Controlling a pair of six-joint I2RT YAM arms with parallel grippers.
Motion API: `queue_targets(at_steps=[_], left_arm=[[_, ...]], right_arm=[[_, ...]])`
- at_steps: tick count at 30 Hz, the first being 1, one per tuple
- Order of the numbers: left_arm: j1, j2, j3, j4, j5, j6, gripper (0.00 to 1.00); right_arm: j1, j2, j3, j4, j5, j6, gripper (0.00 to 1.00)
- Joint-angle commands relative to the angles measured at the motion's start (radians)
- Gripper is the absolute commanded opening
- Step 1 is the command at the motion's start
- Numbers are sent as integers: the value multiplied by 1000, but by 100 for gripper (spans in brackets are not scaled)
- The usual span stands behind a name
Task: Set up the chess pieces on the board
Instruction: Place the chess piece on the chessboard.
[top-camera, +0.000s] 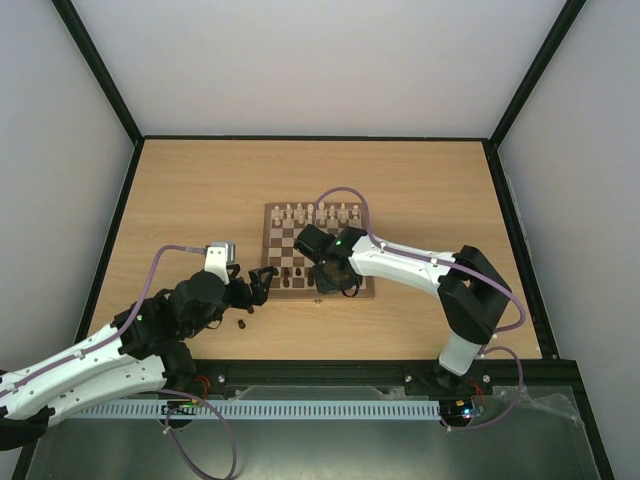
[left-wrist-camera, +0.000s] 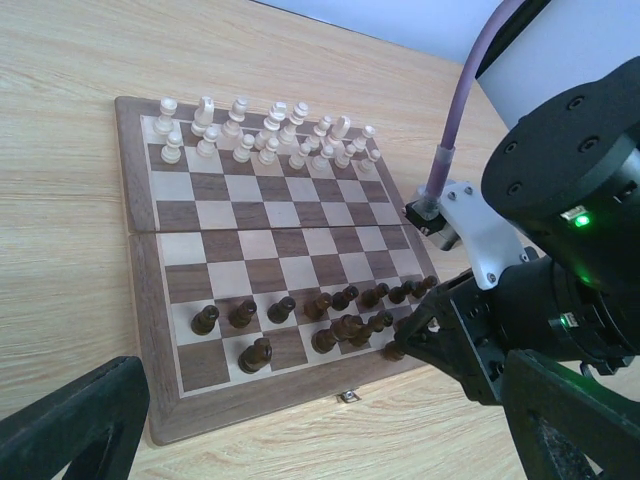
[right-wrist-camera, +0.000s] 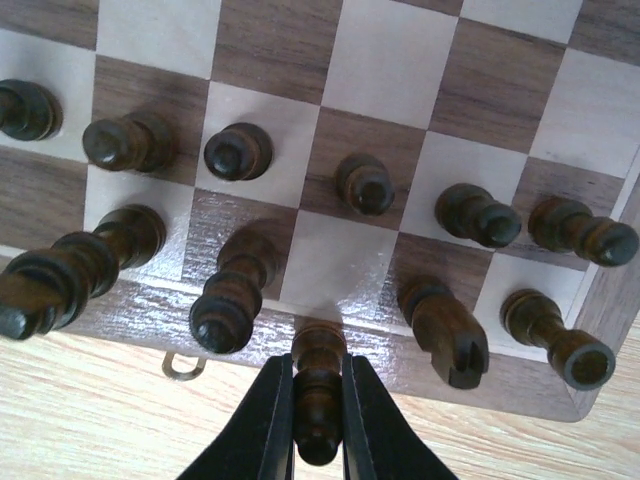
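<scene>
Here the right jaws pinch one dark chess piece (right-wrist-camera: 318, 420) tight, holding it over the board's (right-wrist-camera: 110, 312) near edge, apparently to fill the gap in the back row. The left jaws gape wide beside a loose dark piece (top-camera: 243, 323) on the table (top-camera: 180, 200).

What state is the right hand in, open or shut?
Shut on a dark chess piece: both fingers of the right hand press its sides.
</scene>
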Motion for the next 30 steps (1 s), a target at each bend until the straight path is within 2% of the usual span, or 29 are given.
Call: queue_targets(at_steps=[1,23,30], left_arm=[[1,5,-9,-11,-21,0,99],[1,6,-10,-8,-25,2,99],[1,6,-10,-7,-25,2,99]], right_arm=[[-21,21,34,-14,-10,-33,5],[-67,55,41,14,-35,-71,5],[-67,49,41,14,-32,-69,18]])
